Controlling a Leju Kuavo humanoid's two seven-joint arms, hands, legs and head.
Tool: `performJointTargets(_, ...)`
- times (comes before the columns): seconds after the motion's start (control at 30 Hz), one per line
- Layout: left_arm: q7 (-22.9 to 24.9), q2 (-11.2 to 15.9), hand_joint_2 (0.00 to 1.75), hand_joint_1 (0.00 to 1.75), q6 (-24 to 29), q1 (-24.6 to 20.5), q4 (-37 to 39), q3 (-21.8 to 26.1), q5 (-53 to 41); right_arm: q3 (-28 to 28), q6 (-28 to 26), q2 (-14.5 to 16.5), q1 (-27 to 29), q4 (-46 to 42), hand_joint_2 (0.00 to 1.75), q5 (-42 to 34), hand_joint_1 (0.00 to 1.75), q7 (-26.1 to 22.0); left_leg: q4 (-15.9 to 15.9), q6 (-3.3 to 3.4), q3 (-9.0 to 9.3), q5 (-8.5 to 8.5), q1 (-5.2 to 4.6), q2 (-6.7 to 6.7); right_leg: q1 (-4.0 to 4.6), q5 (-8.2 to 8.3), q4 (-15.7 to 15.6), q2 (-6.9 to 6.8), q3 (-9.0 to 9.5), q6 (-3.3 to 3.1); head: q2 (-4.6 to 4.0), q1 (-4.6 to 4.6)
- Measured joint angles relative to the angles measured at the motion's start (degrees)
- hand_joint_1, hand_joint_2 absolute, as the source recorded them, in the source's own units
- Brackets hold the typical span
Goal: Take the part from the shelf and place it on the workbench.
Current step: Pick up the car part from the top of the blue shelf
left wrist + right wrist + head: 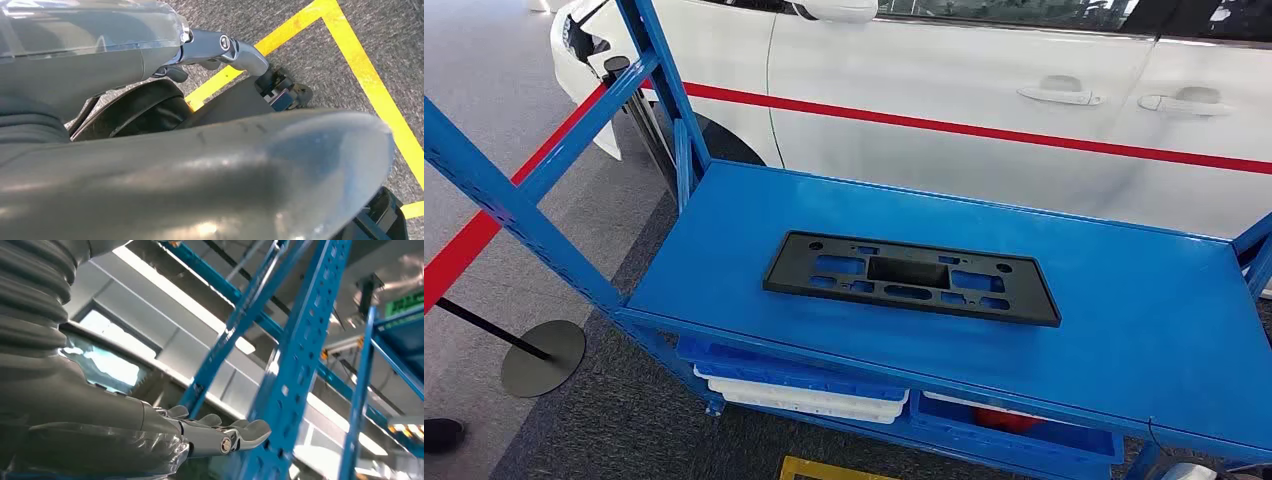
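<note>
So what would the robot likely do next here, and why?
Probably bring a hand up and forward toward the black part. It lies flat and untouched on the blue shelf. The right hand holds nothing, fingers stretched out beside a blue post; the left hand hangs over the floor.

Even, bright indoor light fills the head view; the glossy blue metal worktop [1124, 300] carries a soft pale sheen and the flat black plastic part [911, 277] casts almost no shadow. The white car door [944, 90] shows mild glare. In the left wrist view, the left robot hand [200, 170] sits very close, blurred, with smeared highlights. In the right wrist view, long ceiling light strips [180, 297] blow out to white, backlighting the right robot hand [220, 435].
</note>
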Motion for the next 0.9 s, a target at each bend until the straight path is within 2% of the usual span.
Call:
performJointTargets(0.13, 0.0, 0.0, 0.0, 0.0, 0.1, -0.1, 0.0, 0.1, -0.4, 4.7, 2.8, -0.8, -2.0, 2.3, 1.75, 1.8, 0.0, 1.5, 0.0, -0.04, 0.0, 0.06, 0.0, 0.05, 0.01, 0.06, 0.0, 0.06, -0.02, 0.0, 0.0, 0.0)
performJointTargets(0.27, 0.2, 0.1, 0.0, 0.0, 0.3, -0.4, 0.0, 0.3, -1.0, 12.6, 0.3, -1.8, -6.8, 6.3, 1.75, 12.8, 0.0, 3.6, 0.0, -0.02, -0.09, 0.26, 0.01, 0.07, 0.01, 0.19, 0.0, 0.04, -0.12, 0.05, 0.0, 0.0)
performJointTargets(0.4, 0.3, 0.1, 0.0, 0.0, 0.9, -0.3, 0.0, 0.9, -0.9, 23.1, -5.6, -2.1, -10.7, 10.6, 1.75, 28.8, 0.0, 4.0, 0.0, -0.09, -0.24, 0.37, 0.01, 0.06, 0.02, 0.27, 0.1, 0.04, -0.27, 0.02, 0.0, 0.0)
performJointTargets(0.53, 0.3, 0.1, 0.0, 0.0, 1.3, -0.2, 0.0, 1.5, -1.1, 35.7, -12.4, -2.6, -14.1, 16.4, 1.75, 40.3, 0.0, 3.4, 0.0, -0.12, -0.34, 0.43, 0.02, 0.06, 0.03, 0.29, 0.1, 0.03, -0.41, 0.01, 0.0, 0.0)
performJointTargets(0.77, -0.2, 0.2, 0.0, 0.0, 1.8, 0.2, 0.0, 2.2, -1.9, 54.8, -29.9, -4.4, -19.4, 26.3, 1.75, 65.2, 0.0, 2.4, 0.0, -0.13, -0.51, 0.45, 0.03, 0.05, 0.03, 0.29, 0.1, 0.02, -0.6, 0.01, 0.0, 0.0)
performJointTargets(0.9, -0.2, 0.2, 0.0, 0.0, 1.8, 0.2, 0.0, 2.6, -2.2, 62.2, -34.8, -5.3, -20.6, 30.2, 1.75, 70.9, 0.0, 2.4, 0.0, -0.13, -0.57, 0.44, 0.03, 0.02, 0.02, 0.29, 0.1, -0.01, -0.64, 0.01, 0.0, 0.0)
